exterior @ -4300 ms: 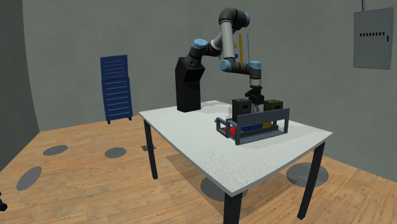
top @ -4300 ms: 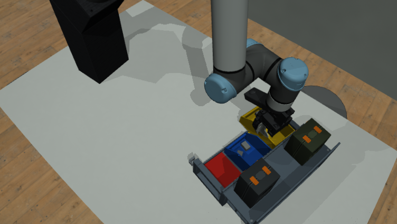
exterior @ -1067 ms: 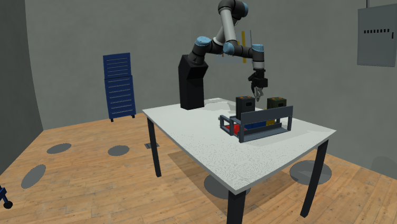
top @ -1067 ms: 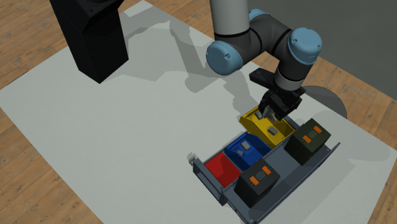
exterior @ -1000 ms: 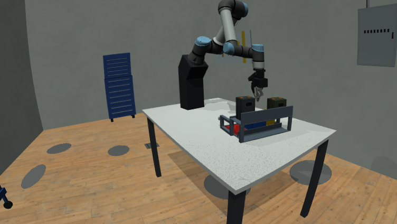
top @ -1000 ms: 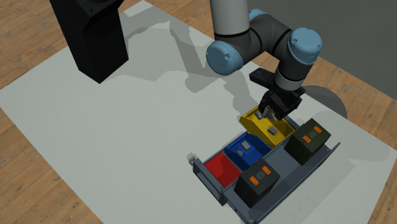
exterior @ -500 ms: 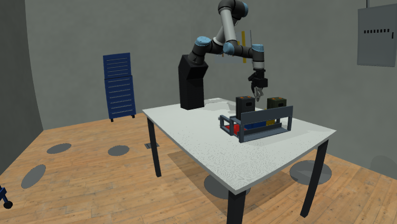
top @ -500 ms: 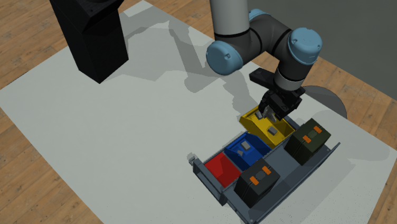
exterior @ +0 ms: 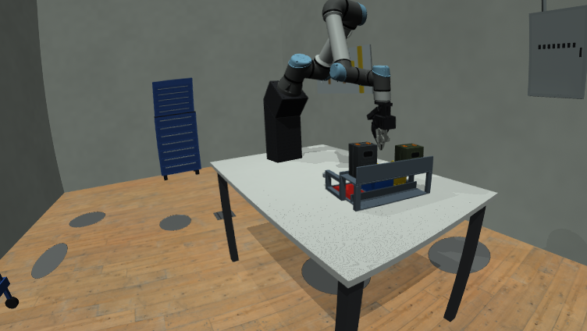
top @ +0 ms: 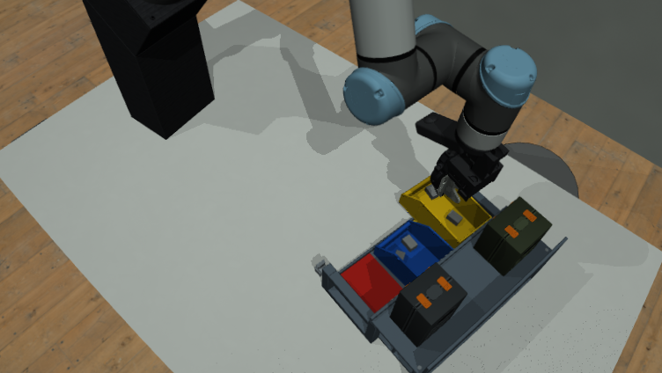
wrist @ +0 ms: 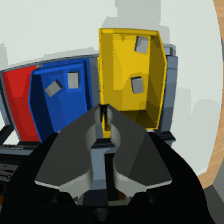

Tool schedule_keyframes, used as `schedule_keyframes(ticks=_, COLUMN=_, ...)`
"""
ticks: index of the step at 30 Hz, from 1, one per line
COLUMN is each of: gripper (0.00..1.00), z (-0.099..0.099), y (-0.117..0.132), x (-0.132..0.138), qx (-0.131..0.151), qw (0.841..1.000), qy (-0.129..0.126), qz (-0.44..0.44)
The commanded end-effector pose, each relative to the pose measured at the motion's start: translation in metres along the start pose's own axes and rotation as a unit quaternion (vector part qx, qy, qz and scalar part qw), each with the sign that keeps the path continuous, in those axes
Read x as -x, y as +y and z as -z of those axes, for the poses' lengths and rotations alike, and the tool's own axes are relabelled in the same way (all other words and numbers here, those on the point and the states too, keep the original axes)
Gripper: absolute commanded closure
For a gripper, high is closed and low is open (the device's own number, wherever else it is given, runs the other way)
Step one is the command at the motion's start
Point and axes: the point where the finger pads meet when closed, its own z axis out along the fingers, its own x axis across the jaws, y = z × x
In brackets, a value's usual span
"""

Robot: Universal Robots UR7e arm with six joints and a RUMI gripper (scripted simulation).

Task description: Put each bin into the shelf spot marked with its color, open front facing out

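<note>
1. Red mark (top: 371, 282) (exterior: 347, 190) (wrist: 21, 102): lies at the left of the shelf (top: 354, 303) (exterior: 393, 169) (wrist: 170, 95).
2. Blue bin (top: 412, 252) (exterior: 380, 184) (wrist: 61, 102): sits beside the mark, two gray parts inside.
3. Yellow bin (top: 429, 215) (exterior: 399, 180) (wrist: 120, 65): sits right of the blue bin, two parts inside.
4. Claw (top: 448, 191) (exterior: 381, 145) (wrist: 104, 105): above the shelf, fingers pressed together, pinching nothing.

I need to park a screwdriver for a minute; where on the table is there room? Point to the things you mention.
The widest bare patch of the table (top: 231, 194) (exterior: 279, 185) lies between the black pedestal (top: 169, 83) (exterior: 283, 135) and the shelf (top: 345, 296) (exterior: 394, 170). It's crowded at the shelf: bins, two dark cases, and the gripper (top: 447, 196) (exterior: 381, 147) (wrist: 104, 105) above.
</note>
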Motion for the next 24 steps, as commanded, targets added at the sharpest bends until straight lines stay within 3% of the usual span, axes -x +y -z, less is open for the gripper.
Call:
schedule_keyframes(ticks=1, gripper=1.00, z=0.000, y=-0.001, x=-0.001, qx=0.001, qw=1.000, qy=0.000, qz=-0.008)
schedule_keyframes(ticks=17, gripper=1.00, z=-0.013, y=-0.026, x=-0.012, qx=0.007, qw=0.990, qy=-0.005, qz=-0.144)
schedule_keyframes(ticks=24, gripper=1.00, z=-0.022, y=-0.047, x=-0.020, qx=0.013, qw=0.964, qy=-0.007, qz=-0.265)
